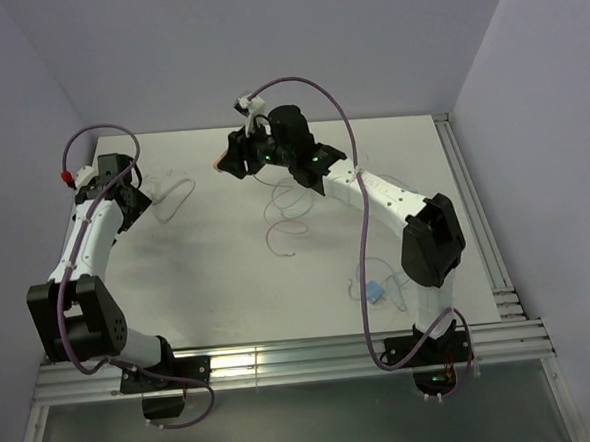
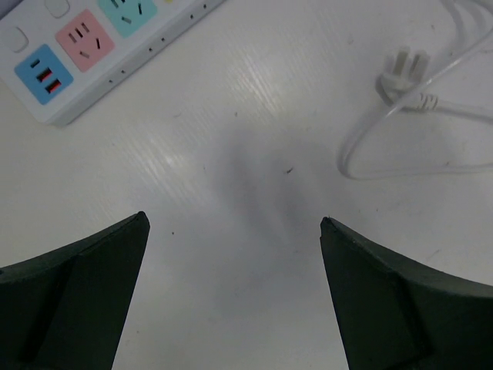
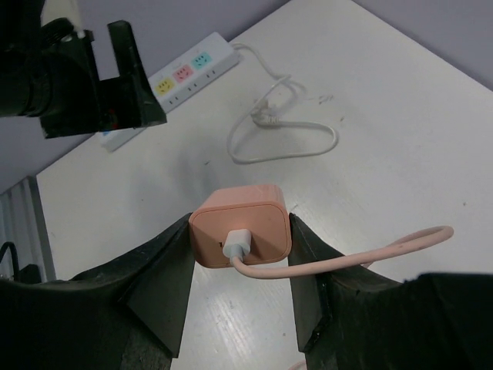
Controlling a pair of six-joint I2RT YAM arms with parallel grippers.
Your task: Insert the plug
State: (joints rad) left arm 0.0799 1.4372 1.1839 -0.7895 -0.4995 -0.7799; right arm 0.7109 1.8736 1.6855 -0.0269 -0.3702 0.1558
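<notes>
My right gripper [image 3: 240, 231] is shut on a pink charger plug [image 3: 240, 223], with a white connector and pink cable [image 3: 370, 253] coming out of its back. It holds the plug above the table at the far middle of the top view [image 1: 221, 165]. The white power strip [image 3: 192, 68] with yellow, pink and teal sockets lies far left, partly behind my left gripper [image 3: 100, 85]. In the left wrist view the strip [image 2: 92, 46] is at the top left. My left gripper [image 2: 233, 223] is open and empty over bare table, near the strip.
The strip's own white cord and three-pin plug [image 2: 400, 81] lie loose to the right of the strip. The pink cable loops on the table [image 1: 285, 222]. A small blue object [image 1: 374, 291] lies beside the right arm. Walls close the far and side edges.
</notes>
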